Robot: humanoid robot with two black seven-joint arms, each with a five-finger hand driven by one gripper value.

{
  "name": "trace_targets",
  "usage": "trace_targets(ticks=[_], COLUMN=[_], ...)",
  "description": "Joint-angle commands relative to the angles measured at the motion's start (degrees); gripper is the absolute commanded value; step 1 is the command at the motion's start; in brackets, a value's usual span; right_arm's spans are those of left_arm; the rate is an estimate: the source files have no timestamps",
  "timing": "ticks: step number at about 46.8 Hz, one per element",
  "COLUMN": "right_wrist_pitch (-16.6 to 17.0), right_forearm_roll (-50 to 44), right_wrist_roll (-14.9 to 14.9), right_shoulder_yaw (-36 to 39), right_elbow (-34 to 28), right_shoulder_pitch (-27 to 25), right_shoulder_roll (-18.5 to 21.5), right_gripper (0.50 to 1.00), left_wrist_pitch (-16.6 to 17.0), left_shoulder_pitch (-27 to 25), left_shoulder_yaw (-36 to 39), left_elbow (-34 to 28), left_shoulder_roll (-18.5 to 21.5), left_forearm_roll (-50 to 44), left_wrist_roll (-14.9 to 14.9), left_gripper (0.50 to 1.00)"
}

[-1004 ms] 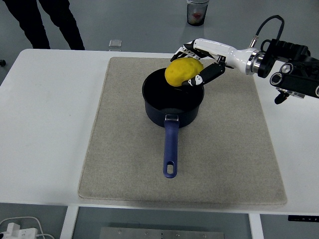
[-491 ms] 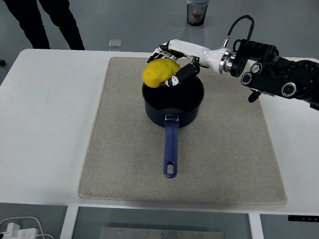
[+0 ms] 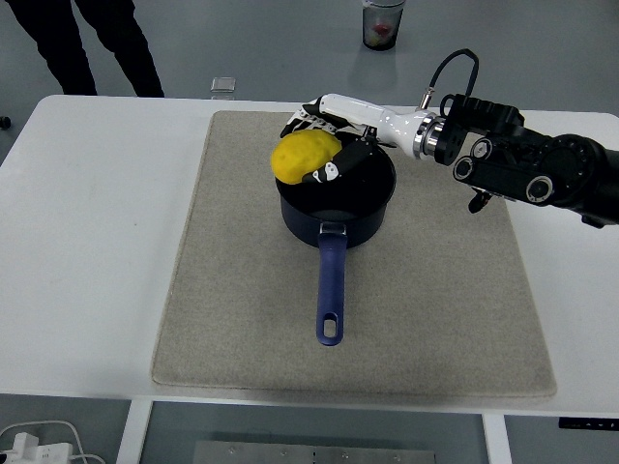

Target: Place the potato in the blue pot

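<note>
A yellow potato (image 3: 302,155) is held over the far-left rim of the blue pot (image 3: 337,198). My right hand (image 3: 324,145) is shut on the potato, its white and black fingers wrapped around the far and right sides. The pot stands on the grey mat (image 3: 354,256), its long blue handle (image 3: 331,290) pointing toward the near edge. The pot's inside looks dark and I see nothing in it. My right arm (image 3: 513,164) reaches in from the right edge. The left arm is out of view.
A person's dark legs (image 3: 87,43) stand beyond the table's far-left corner. A small clear cube (image 3: 223,87) sits at the far edge of the table. A cup (image 3: 383,24) stands on the floor beyond it.
My right hand has carried the potato leftward and slightly down, from over the pot's far-right rim to its far-left rim. The arm has reached further in over the table.
</note>
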Motion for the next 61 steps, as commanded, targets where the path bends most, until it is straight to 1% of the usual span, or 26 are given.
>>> trace_targets(ticks=[1,14,15,16,18,24,28,30,32,33,34,35,37,40,61], right_wrist_pitch=[0.07,0.34,0.51,0.77,1.48,1.22,1.3,1.39,1.39,1.48,1.57,1.57,1.57,1.57,1.83], right_forearm_roll=[0.0,0.09,0.09,0.18,0.27,0.88,0.97,0.97,0.97,0.97,0.97,0.97,0.97,0.97,0.97], right_wrist_roll=[0.0,-0.35,-0.35,-0.44,-0.53,-1.06,-1.14,-1.14,-1.14,-1.14,-1.14,-1.14,-1.14,-1.14,-1.14], right_shoulder_yaw=[0.01,0.18,0.27,0.36,0.36,0.36,0.45,0.45,0.45,0.45,0.54,0.54,0.54,0.54,0.54], right_elbow=[-0.05,-0.14,-0.05,0.04,-0.13,-0.66,-0.84,-0.84,-0.84,-0.84,-0.84,-0.84,-0.93,-0.93,-1.37], right_shoulder_pitch=[-0.26,-0.26,-0.17,-0.08,0.01,-0.17,-0.17,-0.17,-0.17,-0.26,-0.26,-0.26,-0.26,-0.17,-0.08], right_shoulder_roll=[0.06,0.06,-0.12,-0.12,-0.03,0.06,0.14,0.14,0.14,0.14,0.14,0.14,0.14,0.14,0.14], right_gripper=[0.5,0.5,0.589,0.742,0.738,0.742,0.756,0.792,0.813,0.848,0.892,0.915,0.926,0.928,0.928], left_wrist_pitch=[0.0,0.0,0.0,0.0,0.0,0.0,0.0,0.0,0.0,0.0,0.0,0.0,0.0,0.0,0.0], left_shoulder_pitch=[0.0,0.0,0.0,0.0,0.0,0.0,0.0,0.0,0.0,0.0,0.0,0.0,0.0,0.0,0.0], left_shoulder_yaw=[0.0,0.09,0.09,0.09,0.09,0.0,0.0,0.09,0.09,0.09,0.09,0.09,0.0,0.09,0.09], left_elbow=[0.02,0.02,0.02,0.02,0.02,0.11,0.02,0.02,-0.07,-0.07,0.02,0.02,0.02,0.02,0.02], left_shoulder_roll=[0.0,0.0,0.0,0.0,0.0,0.0,0.0,0.0,0.0,0.0,0.0,0.0,0.0,0.0,0.0], left_forearm_roll=[0.02,-0.06,-0.06,-0.06,0.02,-0.06,0.02,-0.06,0.02,0.02,0.02,0.02,-0.06,-0.06,-0.06], left_wrist_roll=[0.0,0.0,0.0,0.0,0.0,0.0,0.0,0.0,0.0,0.0,0.0,0.0,0.0,0.0,0.0], left_gripper=[0.996,0.996,0.996,0.996,0.996,0.996,0.996,0.996,0.996,0.996,0.996,0.996,0.996,0.996,0.996])
